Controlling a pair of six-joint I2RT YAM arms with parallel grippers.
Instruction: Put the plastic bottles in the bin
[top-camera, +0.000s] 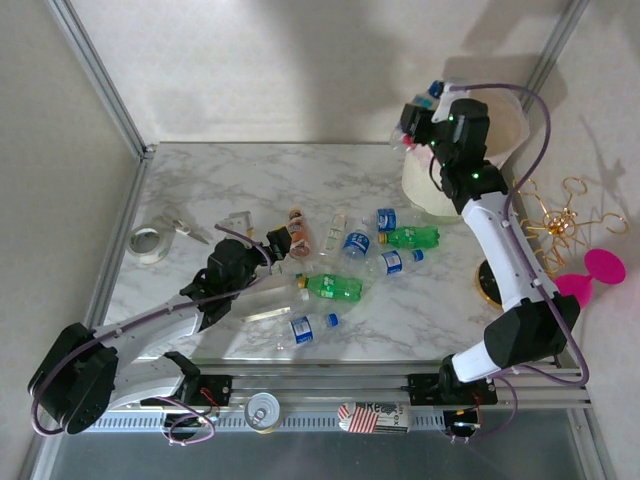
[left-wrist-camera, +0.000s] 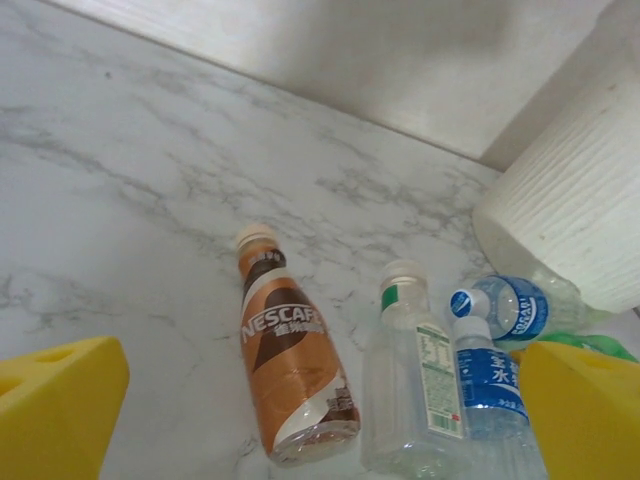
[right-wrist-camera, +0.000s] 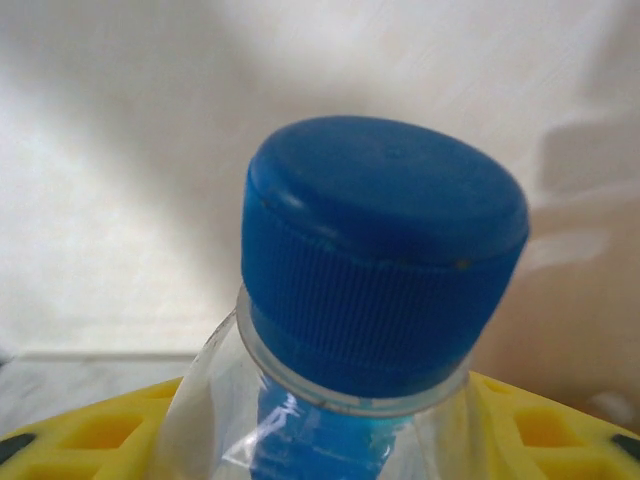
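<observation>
Several bottles (top-camera: 355, 243) lie scattered on the marble counter (top-camera: 200, 180), all to the left of the bin (top-camera: 425, 195) and nearer the arms than it. One blue-capped bottle (top-camera: 436, 89) is off the counter: the right end effector (top-camera: 420, 115) is clamped on it and holds it up over the bin's left side. In the right wrist view its cap (right-wrist-camera: 385, 250) points at the camera, with a yellow finger (right-wrist-camera: 90, 440) on either side of the clear body. The left end effector (top-camera: 278, 243) hangs low over the counter, well left of the bin, jaws spread wide and gripping nothing. Its yellow fingers (left-wrist-camera: 55, 400) frame a brown Nescafé bottle (left-wrist-camera: 290, 360) lying on its side, cap pointing away. On the bin side of that lie a white-capped bottle (left-wrist-camera: 410, 385) and a blue-labelled bottle (left-wrist-camera: 488, 385), pressed side by side. A second blue bottle (left-wrist-camera: 515, 308) lies close to the bin's base; whether it touches cannot be told. One green bottle (top-camera: 410, 237) lies near the bin's front, and another green one (top-camera: 333, 287) lies farther left. A tape roll (top-camera: 148, 243) sits far left of the bin, and a pink goblet (top-camera: 600, 268) stands to its right.
</observation>
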